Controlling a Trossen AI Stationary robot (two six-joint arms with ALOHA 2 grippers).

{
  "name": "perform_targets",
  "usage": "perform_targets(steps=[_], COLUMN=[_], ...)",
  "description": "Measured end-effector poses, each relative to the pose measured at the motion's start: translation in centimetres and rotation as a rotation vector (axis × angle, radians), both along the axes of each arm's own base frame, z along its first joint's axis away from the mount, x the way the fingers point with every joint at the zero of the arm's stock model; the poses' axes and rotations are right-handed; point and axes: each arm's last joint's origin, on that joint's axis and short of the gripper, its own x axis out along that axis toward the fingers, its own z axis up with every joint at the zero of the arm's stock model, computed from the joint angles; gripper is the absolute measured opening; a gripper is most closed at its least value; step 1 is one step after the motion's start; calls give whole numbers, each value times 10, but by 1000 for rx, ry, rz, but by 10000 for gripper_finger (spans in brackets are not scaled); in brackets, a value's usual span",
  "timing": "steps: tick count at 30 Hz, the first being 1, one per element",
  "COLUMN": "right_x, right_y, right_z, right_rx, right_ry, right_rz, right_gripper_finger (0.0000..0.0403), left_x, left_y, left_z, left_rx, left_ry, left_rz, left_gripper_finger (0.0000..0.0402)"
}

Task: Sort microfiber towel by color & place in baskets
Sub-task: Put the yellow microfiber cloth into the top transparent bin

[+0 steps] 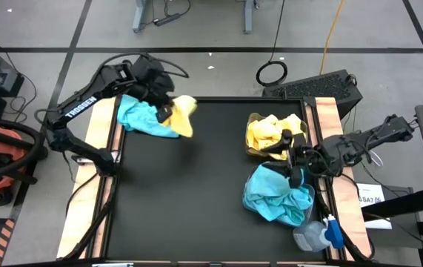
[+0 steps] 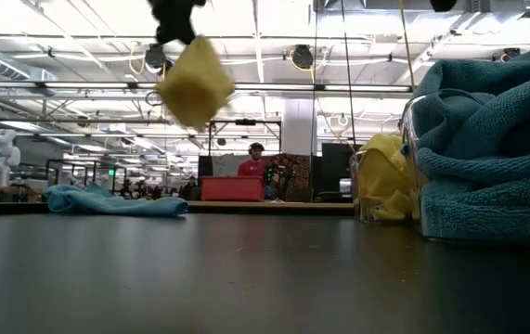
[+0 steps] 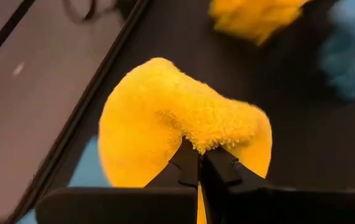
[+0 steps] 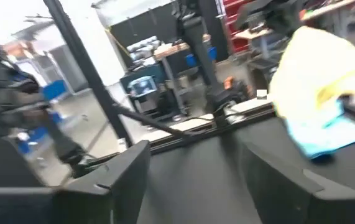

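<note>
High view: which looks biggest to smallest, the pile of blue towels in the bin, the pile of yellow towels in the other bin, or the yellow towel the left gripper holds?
1. Blue towel pile.
2. Yellow towel pile.
3. Held yellow towel, pinched by the left gripper; partly hidden, so unsure.

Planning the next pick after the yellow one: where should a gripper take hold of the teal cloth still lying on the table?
Probably best from straight above, pinching a raised fold. The teal cloth lies crumpled and low on the table, as the low view shows, so its edges offer little to pinch. The left gripper, shut on the yellow cloth, hangs right beside it and should clear first.
</note>
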Motion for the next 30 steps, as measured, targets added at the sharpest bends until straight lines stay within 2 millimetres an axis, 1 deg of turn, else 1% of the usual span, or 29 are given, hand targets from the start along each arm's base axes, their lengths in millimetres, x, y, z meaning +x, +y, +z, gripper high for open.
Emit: perform_targets(steps=[3, 6, 9, 12, 18, 23, 26, 30], right_x=[-1, 0, 4, 10, 22, 32, 38, 47], right_y=[-7, -14, -18, -21, -25, -29, -29, -28], right_z=[13, 20, 23, 22, 17, 15, 13, 8], right_rx=[-43, -75, -90, -111, -159, -152, -140, -100], right_ry=[2, -7, -9, 11, 45, 33, 35, 42], right_rz=[-42, -78, -109, -124, -160, -175, -133, -75], right_gripper_finger=[263, 280, 294, 306, 316, 317, 317, 317], left_x=[16, 30, 47, 64, 92, 112, 122, 130], left_y=[-14, -28, -42, -56, -83, -103, -110, -114], left_z=[11, 19, 23, 24, 19, 13, 8, 2], left_rx=[1, 1, -17, -46, -81, -129, -135, -157], left_ry=[-122, -233, -325, -392, -453, -492, -499, -496], left_rz=[-51, -93, -143, -213, -313, -395, -420, -419], left_gripper_finger=[0, 0, 0, 0, 0, 0, 0, 0])
